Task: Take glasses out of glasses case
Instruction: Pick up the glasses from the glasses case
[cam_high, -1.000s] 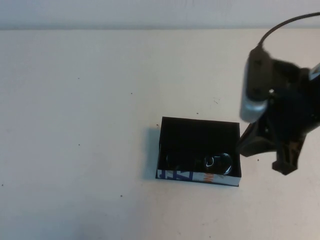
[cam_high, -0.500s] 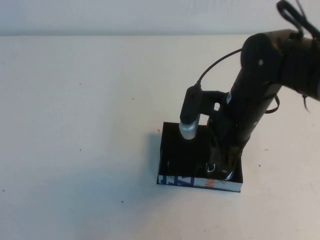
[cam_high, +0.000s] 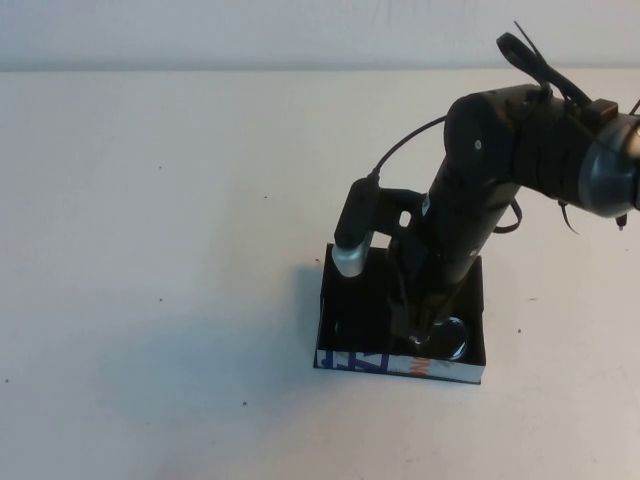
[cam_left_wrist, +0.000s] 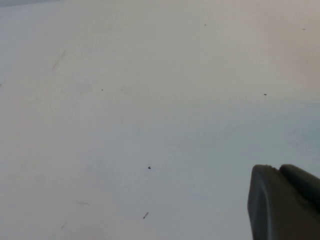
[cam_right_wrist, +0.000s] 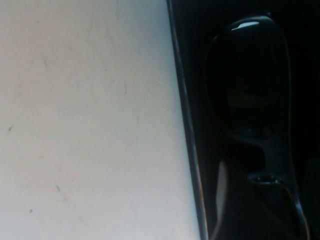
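The glasses case (cam_high: 365, 359), a low black box with a white printed front side, lies on the table right of centre. The glasses (cam_high: 452, 340) lie inside it along the front wall, and one lens shows beside the arm. My right gripper (cam_high: 424, 338) reaches down into the case over the glasses. In the right wrist view the case wall (cam_right_wrist: 186, 125) runs beside a dark lens (cam_right_wrist: 250, 85), and the open right gripper (cam_right_wrist: 272, 210) straddles the frame's bridge. My left gripper (cam_left_wrist: 279, 171) shows only in the left wrist view, shut and empty over bare table.
The pale table (cam_high: 160, 250) spreads wide to the left of the case and in front of it. The right arm's wrist camera (cam_high: 352, 240) and cable hang over the case's back left corner.
My right arm has swung in from the right and come down into the case. Over the last half second it has sunk lower and shifted slightly left. The case has stayed put.
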